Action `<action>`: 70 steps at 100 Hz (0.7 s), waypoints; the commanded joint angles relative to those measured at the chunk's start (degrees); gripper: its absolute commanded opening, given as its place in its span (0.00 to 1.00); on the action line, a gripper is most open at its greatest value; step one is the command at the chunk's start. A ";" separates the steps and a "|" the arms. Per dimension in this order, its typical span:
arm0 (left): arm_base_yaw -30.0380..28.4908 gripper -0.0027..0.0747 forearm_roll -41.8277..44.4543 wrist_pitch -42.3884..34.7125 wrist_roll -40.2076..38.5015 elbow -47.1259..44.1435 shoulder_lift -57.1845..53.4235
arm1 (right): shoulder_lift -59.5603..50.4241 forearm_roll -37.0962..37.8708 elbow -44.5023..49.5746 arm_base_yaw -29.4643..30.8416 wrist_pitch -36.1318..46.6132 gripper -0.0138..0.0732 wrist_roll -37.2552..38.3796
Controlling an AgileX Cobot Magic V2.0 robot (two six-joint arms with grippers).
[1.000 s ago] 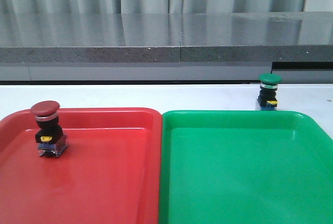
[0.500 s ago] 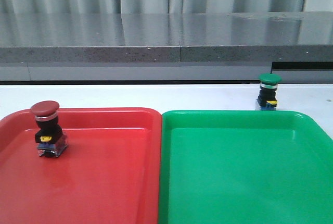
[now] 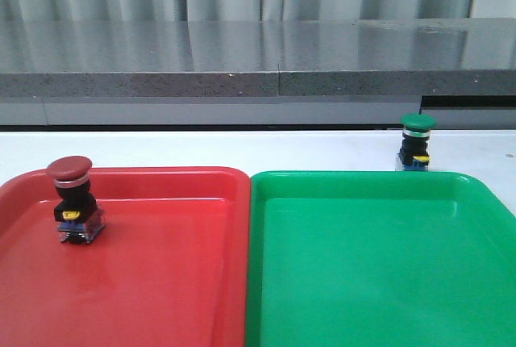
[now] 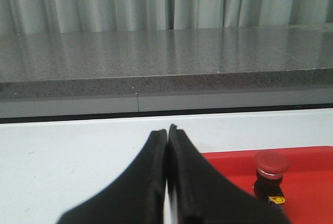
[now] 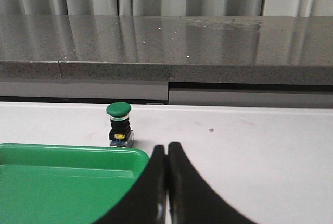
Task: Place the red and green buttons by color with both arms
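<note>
Change: nothing you can pick out across the last second. Both buttons and both trays sit where they did, and no arm enters the front view, so read this as a pause, not progress.

Red button (image 3: 74, 200): upright inside the red tray (image 3: 161, 282), near its far left corner. By colour, your left-side job looks done.

Green button (image 3: 418, 144): upright on the white table (image 3: 242, 149), just beyond the far right rim of the green tray (image 3: 363, 282) and apart from it. This one is not yet placed.

Left gripper (image 4: 167, 133): clenched, fingers pressed together with nothing between them. It hangs over the table short of the red tray, well clear of the red button.

Right gripper (image 5: 166, 148): also closed and empty, near the corner of the green tray, with the green button ahead of it and off to one side.

Meaning for you: the remaining work probably falls to the right arm. You would need to spread those fingers before closing on the green button, then carry it over the rim.

Surface: pale, matt tabletop; the trays lie side by side, touching or nearly so.

Room: a speckled grey ledge runs across behind the table, with pleated grey curtains above it.
</note>
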State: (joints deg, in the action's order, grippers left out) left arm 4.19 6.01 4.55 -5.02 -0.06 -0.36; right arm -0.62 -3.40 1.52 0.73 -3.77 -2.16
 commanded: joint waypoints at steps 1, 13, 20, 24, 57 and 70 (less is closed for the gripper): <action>-0.20 0.01 0.03 -5.34 -0.65 -2.49 -1.67 | -0.84 0.07 -0.77 0.44 4.19 0.08 -0.19; -0.20 0.01 0.03 -5.34 -0.65 -2.49 -1.67 | -0.84 0.07 -0.77 0.44 4.19 0.08 -0.19; -0.20 0.01 0.03 -5.34 -0.65 -2.49 -1.67 | -0.84 0.07 -0.77 0.44 4.19 0.08 -0.19; -0.20 0.01 0.03 -5.34 -0.65 -2.49 -1.67 | -0.84 0.07 -0.77 0.44 4.19 0.08 -0.19; -0.20 0.01 0.03 -5.34 -0.65 -2.49 -1.67 | -0.84 0.07 -1.15 0.44 10.00 0.08 -0.19; -0.20 0.01 0.03 -5.34 -0.65 -2.49 -1.67 | -0.84 0.07 -3.81 0.44 8.75 0.08 -0.19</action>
State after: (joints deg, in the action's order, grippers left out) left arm 4.19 6.09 4.55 -5.11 -0.06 -0.36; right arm -0.62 -3.40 1.25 0.73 0.56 -2.16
